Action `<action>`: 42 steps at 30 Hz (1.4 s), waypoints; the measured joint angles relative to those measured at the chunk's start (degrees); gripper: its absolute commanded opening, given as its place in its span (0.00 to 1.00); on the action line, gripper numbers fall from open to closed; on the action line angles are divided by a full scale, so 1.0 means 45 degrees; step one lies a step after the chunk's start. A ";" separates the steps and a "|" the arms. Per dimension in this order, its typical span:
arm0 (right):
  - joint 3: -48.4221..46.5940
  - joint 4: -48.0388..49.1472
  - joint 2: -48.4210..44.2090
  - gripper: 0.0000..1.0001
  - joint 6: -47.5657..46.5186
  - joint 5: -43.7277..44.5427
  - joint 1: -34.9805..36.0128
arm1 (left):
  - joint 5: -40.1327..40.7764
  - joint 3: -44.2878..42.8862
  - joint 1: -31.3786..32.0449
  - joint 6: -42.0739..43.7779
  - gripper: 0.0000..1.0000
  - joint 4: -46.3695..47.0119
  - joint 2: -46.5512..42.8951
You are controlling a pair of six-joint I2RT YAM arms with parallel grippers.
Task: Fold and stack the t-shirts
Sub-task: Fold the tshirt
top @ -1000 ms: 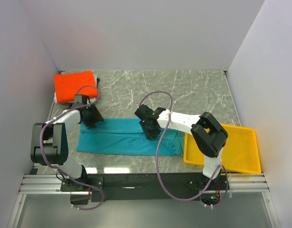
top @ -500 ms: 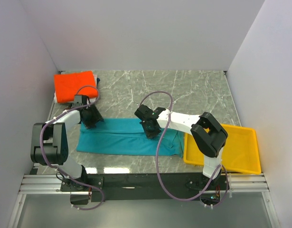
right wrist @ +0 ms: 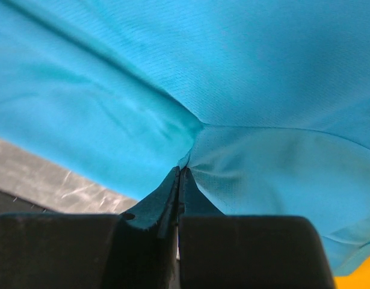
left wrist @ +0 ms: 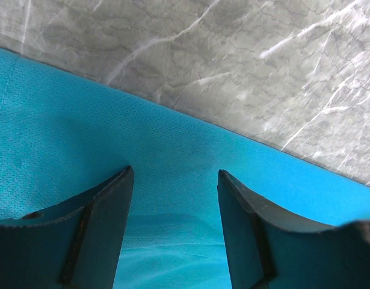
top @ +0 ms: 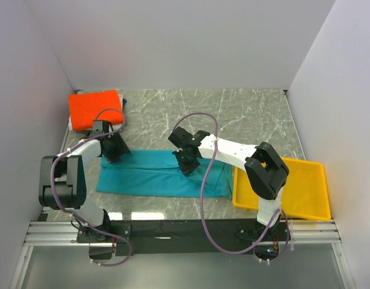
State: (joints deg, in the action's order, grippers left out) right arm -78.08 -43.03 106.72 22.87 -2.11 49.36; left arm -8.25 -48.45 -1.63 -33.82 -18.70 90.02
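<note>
Right gripper [top: 186,161], open one second before, had clamped teal t-shirt [top: 154,177] mid-table, top view; orange t-shirt [top: 95,108] sat folded far-left. Left wrist: left gripper [left wrist: 174,174] gaped wide over teal edge, holding nothing. Right wrist: cloth puckered between shut jaws; fold could start.

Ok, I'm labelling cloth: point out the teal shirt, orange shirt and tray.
teal shirt [top: 142,177]: top view, left half.
orange shirt [top: 94,109]: top view, middle.
tray [top: 308,192]: top view, bare floor.

L arm [top: 87,146] & R arm [top: 230,153]: white links, black joints, lilac cable [top: 201,198] looping off each. Fingers [left wrist: 94,241] black, matte. Black base plate [top: 172,229], alu rail [top: 52,232] at table [top: 251,114] near edge.
</note>
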 measured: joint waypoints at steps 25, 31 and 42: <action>0.0010 -0.0330 -0.1486 0.49 -0.0068 -0.1384 -0.2356 | 0.0325 0.0015 -0.0151 0.0010 0.65 -0.0631 -0.0821; 0.1035 -0.0233 -0.2161 0.50 -0.0724 -0.0763 -0.4828 | 0.0481 -0.0316 -0.0267 -0.0005 0.65 -0.0714 -0.0869; 0.1457 -0.0029 -0.1297 0.54 -0.1647 -0.0049 -0.6518 | 0.0811 -0.0495 -0.0578 -0.0024 0.65 -0.0665 0.0228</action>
State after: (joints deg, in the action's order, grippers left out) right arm -71.53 -43.16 100.88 15.46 -2.33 20.03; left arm -4.60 -50.68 -4.23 -33.93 -21.69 91.05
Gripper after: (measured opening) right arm 0.537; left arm 0.650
